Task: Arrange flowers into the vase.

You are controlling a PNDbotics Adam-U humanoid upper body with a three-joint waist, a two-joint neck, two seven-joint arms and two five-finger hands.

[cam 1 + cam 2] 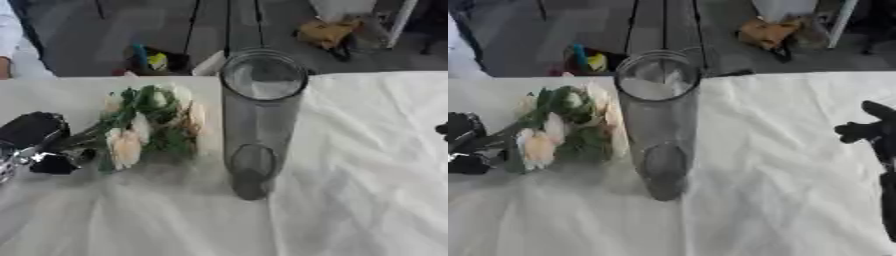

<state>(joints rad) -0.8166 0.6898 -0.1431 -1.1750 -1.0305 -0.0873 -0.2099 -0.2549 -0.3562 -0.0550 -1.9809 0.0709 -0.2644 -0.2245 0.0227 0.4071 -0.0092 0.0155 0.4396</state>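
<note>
A tall clear glass vase (pixel 259 120) stands upright in the middle of the white-clothed table, with nothing inside it. To its left lies a bunch of cream and white flowers (pixel 144 125) with green leaves, heads toward the vase, stems pointing left. My left hand (pixel 39 145) is at the left edge, its fingers curled round the stem ends of the bunch. My right hand (pixel 875 131) shows at the right edge, well away from the vase, fingers relaxed and holding nothing.
The white cloth (pixel 350 175) covers the table and is wrinkled. Beyond the far edge are a dark floor, a bin with coloured items (pixel 153 60) and a brown object (pixel 325 31). A person's white sleeve (pixel 10 35) shows far left.
</note>
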